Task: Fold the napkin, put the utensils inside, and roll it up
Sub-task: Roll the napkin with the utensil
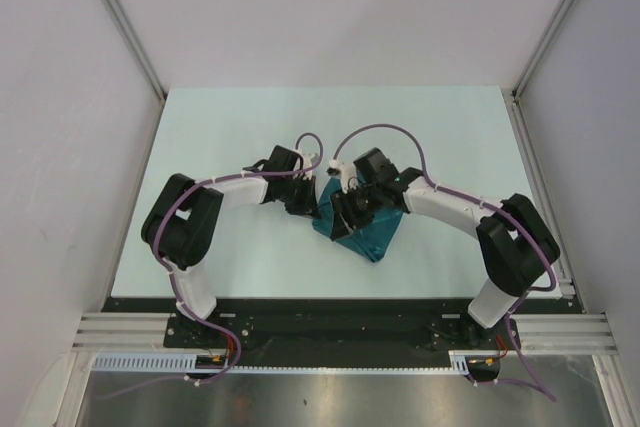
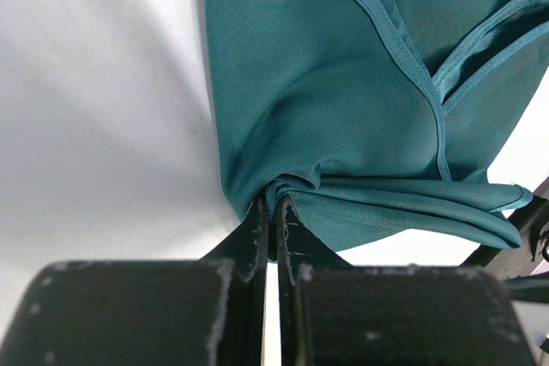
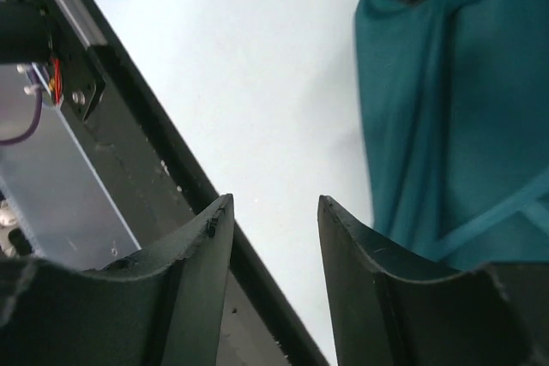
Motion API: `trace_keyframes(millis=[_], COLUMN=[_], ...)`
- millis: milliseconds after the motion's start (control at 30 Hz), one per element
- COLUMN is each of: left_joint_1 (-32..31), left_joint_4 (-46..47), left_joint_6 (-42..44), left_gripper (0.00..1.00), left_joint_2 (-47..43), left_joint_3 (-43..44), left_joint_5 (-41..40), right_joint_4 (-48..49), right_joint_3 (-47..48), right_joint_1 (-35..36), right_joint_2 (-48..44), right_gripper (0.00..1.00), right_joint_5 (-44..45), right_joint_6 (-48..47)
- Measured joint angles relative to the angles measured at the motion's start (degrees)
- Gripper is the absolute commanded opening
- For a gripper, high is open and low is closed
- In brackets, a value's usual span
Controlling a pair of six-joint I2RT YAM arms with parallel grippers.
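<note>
The teal napkin lies bunched near the middle of the table, partly under both grippers. My left gripper is shut on a gathered fold of the napkin, the cloth lying on the table. My right gripper is open and empty, the napkin just to its right; in the top view it sits over the cloth. The utensils are hidden or out of view.
The white table ends at a dark front rail, which also shows in the right wrist view. Grey walls enclose the left, right and back.
</note>
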Motion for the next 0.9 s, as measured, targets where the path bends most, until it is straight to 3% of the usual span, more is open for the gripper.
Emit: trace_keyframes(millis=[267, 667, 900], left_joint_1=[0.00, 0.02, 0.02], left_joint_4=[-0.13, -0.15, -0.15], left_joint_6=[0.00, 0.00, 0.00], left_gripper=[0.00, 0.00, 0.00], left_joint_2=[0.00, 0.00, 0.00], left_joint_3=[0.02, 0.02, 0.02], left_joint_5=[-0.02, -0.02, -0.02], right_joint_4=[-3.37, -8.79, -10.88], right_joint_3=[-5.55, -10.14, -9.51], right_joint_1=[1.14, -8.46, -8.33], right_joint_2=[0.81, -3.15, -4.17], right_gripper=[0.48, 0.48, 0.49], right_joint_5=[1.88, 9.03, 9.88], right_joint_6=[2.10, 3.80, 3.85])
